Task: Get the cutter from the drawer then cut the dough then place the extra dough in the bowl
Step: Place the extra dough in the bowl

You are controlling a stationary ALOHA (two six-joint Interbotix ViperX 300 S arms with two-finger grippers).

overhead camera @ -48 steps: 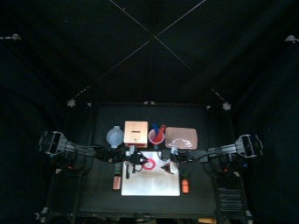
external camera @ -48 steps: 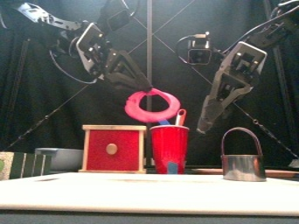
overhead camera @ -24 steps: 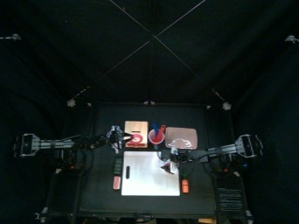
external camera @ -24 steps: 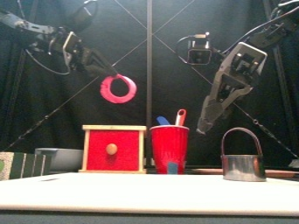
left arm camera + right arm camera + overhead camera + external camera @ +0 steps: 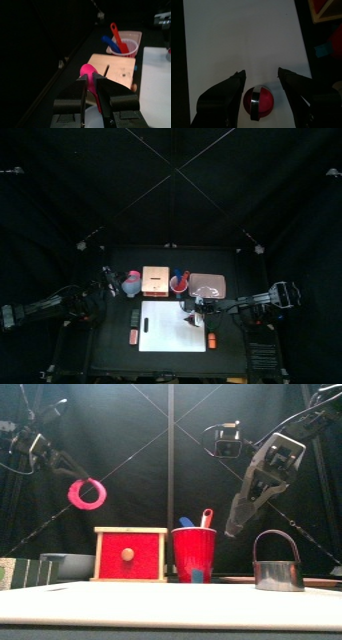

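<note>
Your left claw (image 5: 71, 481) is pinching the pink dough ring (image 5: 88, 507) by its upper edge, jaws pressed onto it, high over the table's left side. That ring is hanging upright, flat face toward the table's front, and in the left wrist view you are seeing it edge-on between the jaws.

What the drop depends on is the bowl (image 5: 131, 282). It is sitting just left of the wooden box (image 5: 130, 554), almost straight below the claw. From above, the claw looks to be reaching it from the left, but the ring is probably hanging over the bowl's back rim, not its middle. You are likely needing a short nudge toward the table's front before you let go.

Your right claw (image 5: 260, 75) is hovering with its jaws spread above the white cutting board (image 5: 238, 40). It is well away from the bowl, so this job falls to the left arm. On the right, the cutter (image 5: 277, 574) is standing free.
</note>
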